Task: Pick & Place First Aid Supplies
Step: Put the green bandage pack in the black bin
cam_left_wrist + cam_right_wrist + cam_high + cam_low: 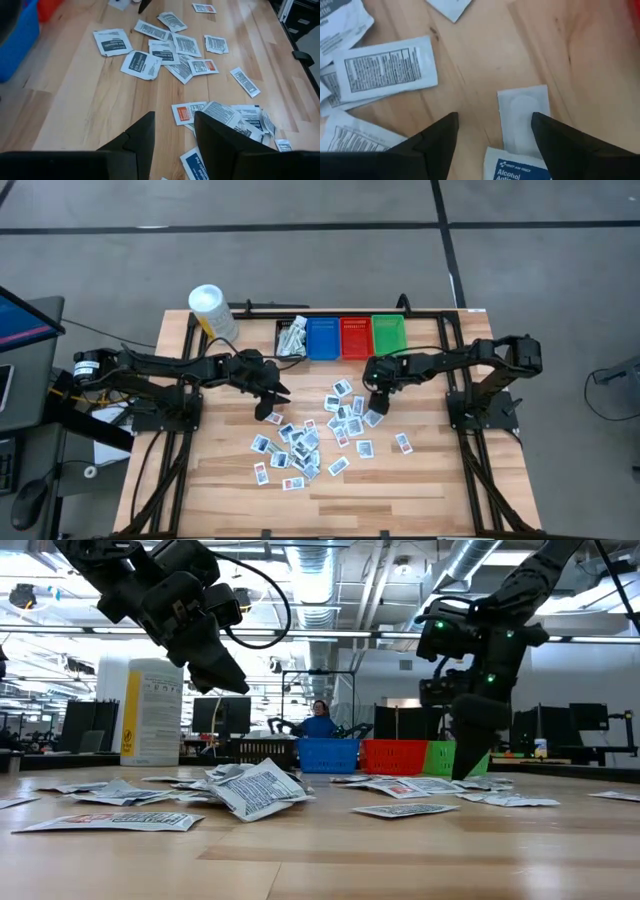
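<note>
Right now your right gripper (375,408) sits low at centre-right of the overhead frame, fingers spread wide and holding nothing, straddling a plain white packet (524,116) on the bare wood (a blue-printed one peeks out beneath it). Your left gripper (272,402) hangs left of centre above the table, jaws parted and empty too. Between and below them the first aid supplies (310,438) lie scattered across the middle of the table (420,480). Along the top edge you have the black bin (291,338), blue bin (323,337), red bin (355,336) and green bin (388,333) in a row, with the white tub (211,310) at upper left.
</note>
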